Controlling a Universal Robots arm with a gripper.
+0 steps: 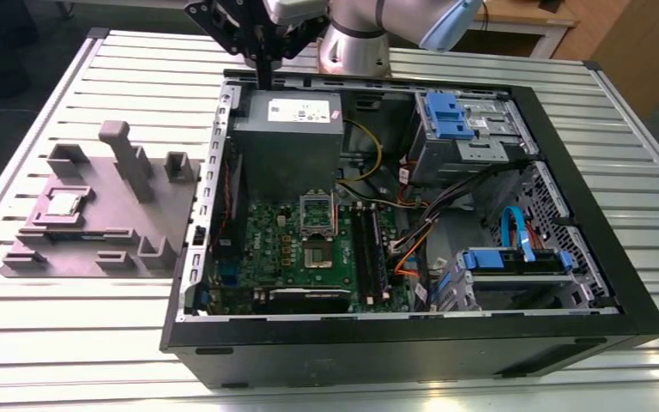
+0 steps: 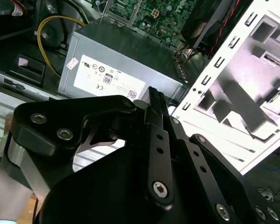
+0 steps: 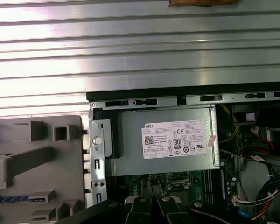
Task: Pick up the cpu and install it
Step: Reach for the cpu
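The cpu (image 1: 64, 203) is a small silvery square lying flat in a recess of the grey-mauve fixture block (image 1: 95, 215), on the exterior view's left of the open computer case (image 1: 421, 335). My gripper (image 1: 267, 81) hangs high over the case's far edge, above the power supply (image 1: 287, 112), well away from the cpu. In the second wrist view its black fingertips (image 2: 155, 95) are pressed together with nothing between them. The motherboard's silver socket frame (image 1: 316, 225) lies inside the case, nearer the camera than the power supply.
The case lies on its side on a ribbed metal table (image 1: 66, 343). Blue drive cages (image 1: 467, 120), cables and a fan crowd the exterior view's right half. The fixture block's upright posts (image 1: 123, 154) rise beside the case wall. The arm's base (image 1: 353, 47) stands behind the case.
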